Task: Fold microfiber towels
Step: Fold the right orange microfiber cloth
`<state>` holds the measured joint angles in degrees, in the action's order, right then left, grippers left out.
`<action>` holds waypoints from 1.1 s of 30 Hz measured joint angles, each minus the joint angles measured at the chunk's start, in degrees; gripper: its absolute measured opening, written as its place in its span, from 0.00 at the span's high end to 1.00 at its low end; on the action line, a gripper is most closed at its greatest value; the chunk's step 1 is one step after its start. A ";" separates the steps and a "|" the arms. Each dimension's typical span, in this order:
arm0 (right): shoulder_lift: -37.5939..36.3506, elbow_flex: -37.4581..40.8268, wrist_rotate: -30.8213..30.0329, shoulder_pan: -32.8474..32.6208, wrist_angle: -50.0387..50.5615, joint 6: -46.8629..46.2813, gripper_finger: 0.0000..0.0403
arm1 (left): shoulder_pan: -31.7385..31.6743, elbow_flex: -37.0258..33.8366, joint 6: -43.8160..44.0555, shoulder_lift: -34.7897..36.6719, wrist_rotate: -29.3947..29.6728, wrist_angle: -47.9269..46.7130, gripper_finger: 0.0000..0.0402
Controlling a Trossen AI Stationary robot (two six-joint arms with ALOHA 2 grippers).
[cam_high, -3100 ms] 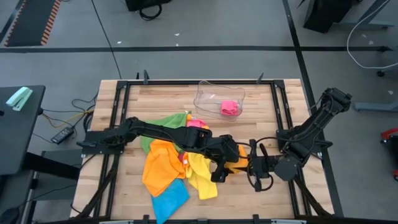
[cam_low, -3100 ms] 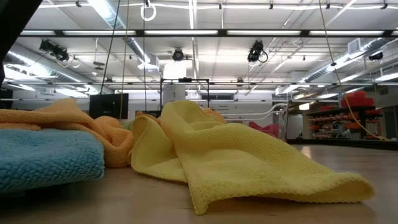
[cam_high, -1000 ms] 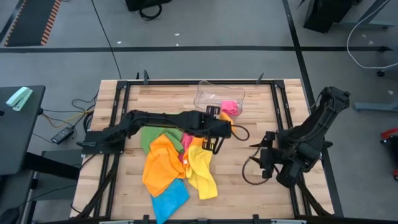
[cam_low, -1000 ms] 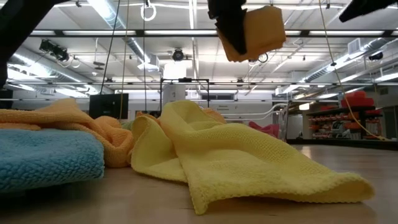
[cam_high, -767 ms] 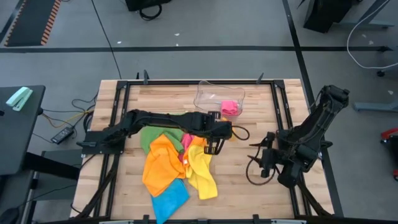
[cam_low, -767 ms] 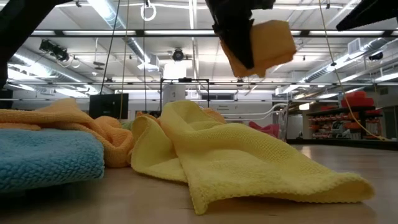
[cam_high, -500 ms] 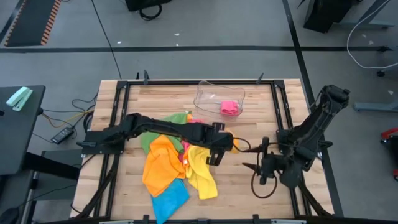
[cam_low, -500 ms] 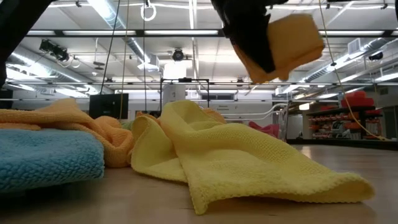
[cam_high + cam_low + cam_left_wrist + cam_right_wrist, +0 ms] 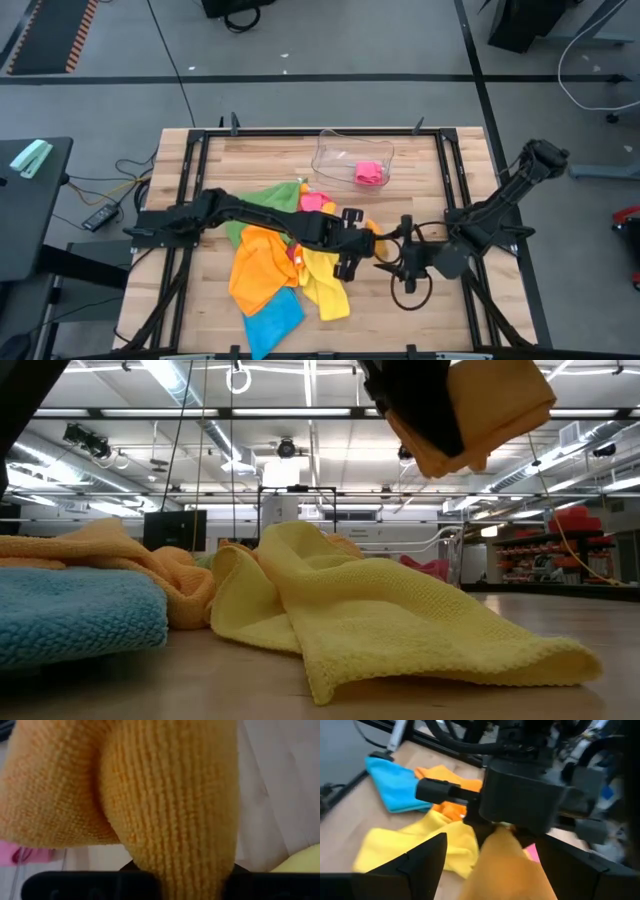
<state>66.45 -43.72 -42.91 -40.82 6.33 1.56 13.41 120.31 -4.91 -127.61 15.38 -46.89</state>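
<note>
High view: you've got two arms over the wooden table [image 9: 250, 150]. Left gripper [image 9: 362, 240] sits at table centre, clamped on one folded orange towel [image 9: 368, 237]; right gripper [image 9: 385, 262] is just beside it at its 4 o'clock, fingers spread wide, nothing in them. Loose pile at the left gripper's 8 o'clock, five cloths: one green towel [image 9: 268, 197], one pink towel [image 9: 314, 201], one loose orange towel [image 9: 258, 262], one yellow towel [image 9: 323, 277], one blue towel [image 9: 272, 320]. One clear tray [image 9: 337, 151] at 12 o'clock near the far edge, with one folded pink cloth [image 9: 370, 173] inside. Low view: the held orange towel hangs clear of the table at upper right, dark fingers pinching it; yellow, loose orange and blue lie on the wood below, blue at 9 o'clock. Left wrist view: orange terry fills nearly everything, squeezed between the fingers; slivers of pink and yellow at the edges. Right wrist view: you see both right fingers [image 9: 425, 860] splayed apart either side of the orange bundle, the left arm's wrist housing [image 9: 522, 802] right behind it, yellow, blue and orange cloths beyond.
</note>
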 joint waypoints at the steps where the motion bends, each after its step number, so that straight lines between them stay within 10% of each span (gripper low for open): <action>1: 0.21 0.00 1.58 0.87 -0.32 0.14 0.22 | 0.07 0.00 0.02 0.00 0.13 0.02 0.87; 16: 0.79 -0.05 9.07 3.46 17.18 -16.33 0.29 | 0.53 0.75 1.25 0.00 -0.20 -5.22 0.87; 33: 0.60 -6.43 4.02 2.10 11.48 -2.77 0.31 | 0.00 0.87 3.14 0.11 -0.33 -4.89 0.87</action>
<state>67.05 -50.15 -38.89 -38.72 17.81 -1.20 13.41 121.19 -1.77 -127.50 15.05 -51.78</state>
